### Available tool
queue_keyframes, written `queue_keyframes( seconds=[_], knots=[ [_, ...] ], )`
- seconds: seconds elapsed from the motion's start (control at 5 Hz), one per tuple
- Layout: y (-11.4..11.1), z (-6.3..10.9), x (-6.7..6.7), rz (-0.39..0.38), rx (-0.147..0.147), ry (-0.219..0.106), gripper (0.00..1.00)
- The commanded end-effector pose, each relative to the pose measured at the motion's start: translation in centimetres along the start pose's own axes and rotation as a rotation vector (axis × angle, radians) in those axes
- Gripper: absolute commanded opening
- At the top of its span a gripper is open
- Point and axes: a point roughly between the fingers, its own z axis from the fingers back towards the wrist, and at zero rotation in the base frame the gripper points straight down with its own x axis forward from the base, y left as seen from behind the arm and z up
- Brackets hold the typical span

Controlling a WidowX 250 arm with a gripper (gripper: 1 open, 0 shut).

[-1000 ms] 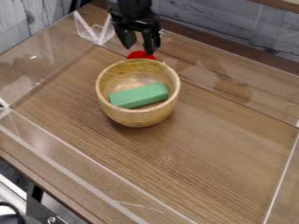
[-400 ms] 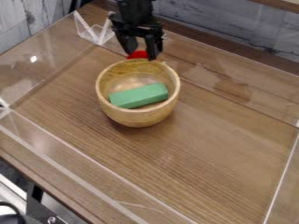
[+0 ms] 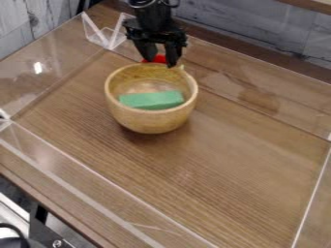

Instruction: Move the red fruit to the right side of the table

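Observation:
The red fruit (image 3: 159, 61) lies on the table (image 3: 246, 165) just behind the far rim of the wooden bowl. Only a small red patch of it shows between the fingers. My gripper (image 3: 158, 58) points steeply down over it, its black fingers (image 3: 172, 53) drawn in on the far rim of the bowl, so it looks shut on the rim. The fruit's lower part is hidden by the bowl rim and the fingertips.
The wooden bowl (image 3: 151, 118) stands directly in front of the gripper with a green block (image 3: 151, 99) lying in it. Low clear acrylic walls (image 3: 311, 208) edge the tabletop. Bare wood stretches to the right of the bowl.
The fingers have drawn in a little to close on the bowl's far rim. The wrist has rolled slightly. The green block now lies flatter in the bowl.

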Motion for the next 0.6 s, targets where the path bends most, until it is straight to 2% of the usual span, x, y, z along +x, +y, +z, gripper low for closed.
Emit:
queue_keyframes(
  seconds=[0.0, 0.4],
  knots=[
    [0.1, -0.2, 0.1, 0.032, 0.023, -0.019, 0.00],
    [-1.0, 0.8, -0.9, -0.103, -0.018, 0.004, 0.00]
  ],
)
